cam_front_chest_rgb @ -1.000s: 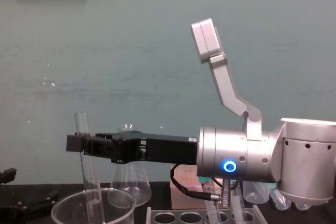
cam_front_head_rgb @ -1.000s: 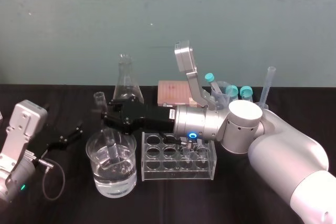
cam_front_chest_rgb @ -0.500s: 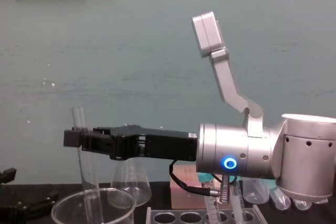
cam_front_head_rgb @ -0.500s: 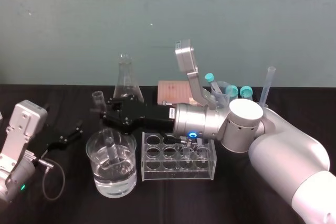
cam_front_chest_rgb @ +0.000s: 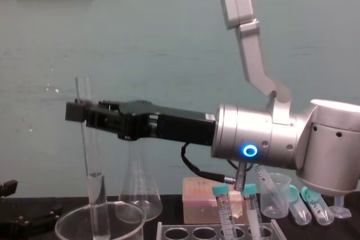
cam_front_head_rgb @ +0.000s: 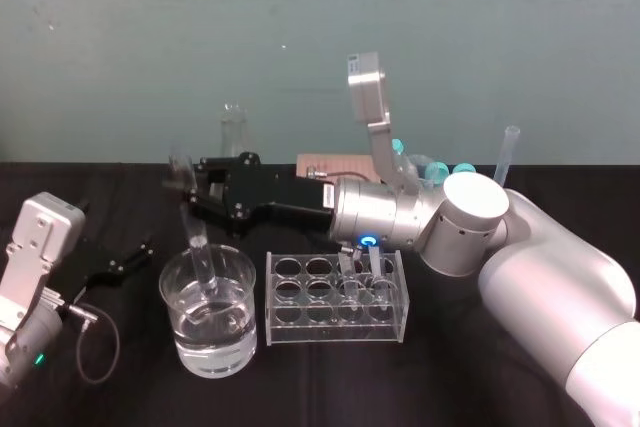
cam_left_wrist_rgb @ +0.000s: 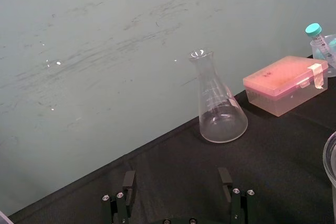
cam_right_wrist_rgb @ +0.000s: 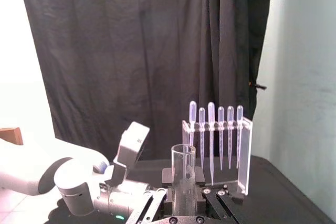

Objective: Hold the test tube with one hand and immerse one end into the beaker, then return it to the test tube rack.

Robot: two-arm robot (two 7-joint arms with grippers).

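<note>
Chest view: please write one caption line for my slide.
Right gripper holds the test tube nearly upright, its lower end dipped inside the beaker.

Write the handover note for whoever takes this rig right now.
Right gripper: shut on the test tube, holding it slightly tilted, lower end inside the mouth of the beaker. Liquid shows inside the tube.
Left gripper: open, parked low at the left of the table.
Test tube rack: just right of the beaker.
Done: the dip, judging by that liquid.
Left: lift clear, seat the tube in the rack, release.
</note>
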